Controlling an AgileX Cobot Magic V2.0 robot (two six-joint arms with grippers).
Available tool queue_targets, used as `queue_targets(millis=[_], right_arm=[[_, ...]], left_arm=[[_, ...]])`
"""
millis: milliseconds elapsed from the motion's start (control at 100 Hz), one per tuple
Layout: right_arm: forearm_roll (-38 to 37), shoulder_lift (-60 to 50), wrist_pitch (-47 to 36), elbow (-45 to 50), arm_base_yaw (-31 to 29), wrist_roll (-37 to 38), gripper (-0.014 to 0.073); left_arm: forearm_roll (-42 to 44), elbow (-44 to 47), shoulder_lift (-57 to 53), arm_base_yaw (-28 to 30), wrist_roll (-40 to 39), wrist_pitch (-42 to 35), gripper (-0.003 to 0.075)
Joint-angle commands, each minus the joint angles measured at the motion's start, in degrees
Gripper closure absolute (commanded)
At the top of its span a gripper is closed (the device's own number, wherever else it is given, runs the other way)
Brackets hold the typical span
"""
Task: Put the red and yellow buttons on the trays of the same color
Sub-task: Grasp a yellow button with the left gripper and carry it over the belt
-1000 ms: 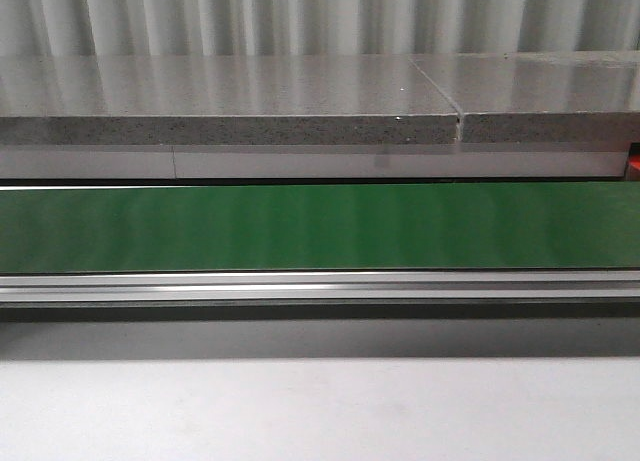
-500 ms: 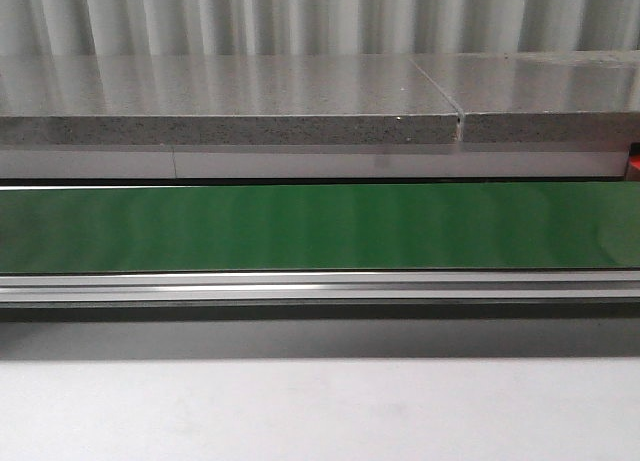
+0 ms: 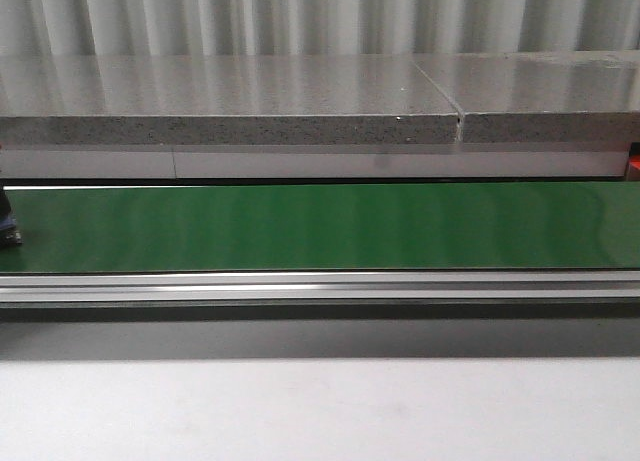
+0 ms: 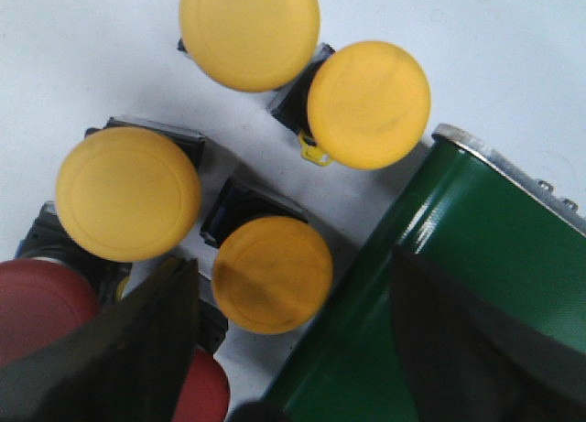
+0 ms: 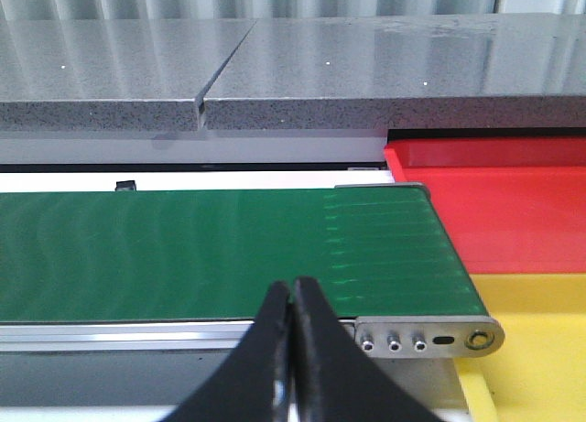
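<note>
In the left wrist view several yellow buttons with black bases lie on a white surface, beside the rounded end of the green belt. Two red buttons show partly behind one finger. My left gripper is open and hangs over this cluster, with one yellow button below the gap between its fingers. My right gripper is shut with nothing in it, in front of the belt's other end. A red tray and a yellow tray lie past that end.
The green conveyor belt runs across the front view with a metal rail along its near side and a grey stone ledge behind. A small dark thing shows at the belt's far left edge. White table lies in front.
A small dark thing has come into the front view at the belt's left edge. The rest of that view looks the same.
</note>
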Motion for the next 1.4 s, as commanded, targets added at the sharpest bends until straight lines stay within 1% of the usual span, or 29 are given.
queue_targets(millis=[0, 190, 720, 790, 990, 1130, 1390], right_arm=[[-0.6, -1.2, -4.8, -1.1, -0.3, -0.2, 0.066], [-0.6, -1.2, -4.8, -1.1, -0.3, -0.2, 0.066], [-0.6, -1.2, -4.8, -1.1, -0.3, -0.2, 0.066], [-0.6, -1.2, -4.8, -1.1, -0.3, -0.2, 0.066], [-0.6, -1.2, -4.8, -1.1, -0.3, -0.2, 0.066], [-0.6, -1.2, -4.8, -1.1, -0.3, -0.2, 0.066], [-0.6, -1.2, -4.8, -1.1, -0.3, -0.2, 0.066]], left_arm=[[-0.7, -1.9, -2.6, 0.1, -0.5, -0.1, 0.0279], [-0.7, -1.9, -1.7, 0.1, -0.5, 1.3, 0.0279], [-1.0, -1.9, 0.6, 0.1, -0.6, 0.4, 0.0281], [-1.0, -1.9, 0.6, 0.1, -0.6, 0.2, 0.03], [-1.0, -1.9, 0.6, 0.1, -0.6, -0.3, 0.0399], [-1.0, -1.9, 0.6, 0.1, -0.6, -0.7, 0.0441], [-1.2, -1.9, 0.5, 0.1, -0.6, -0.9, 0.0461]])
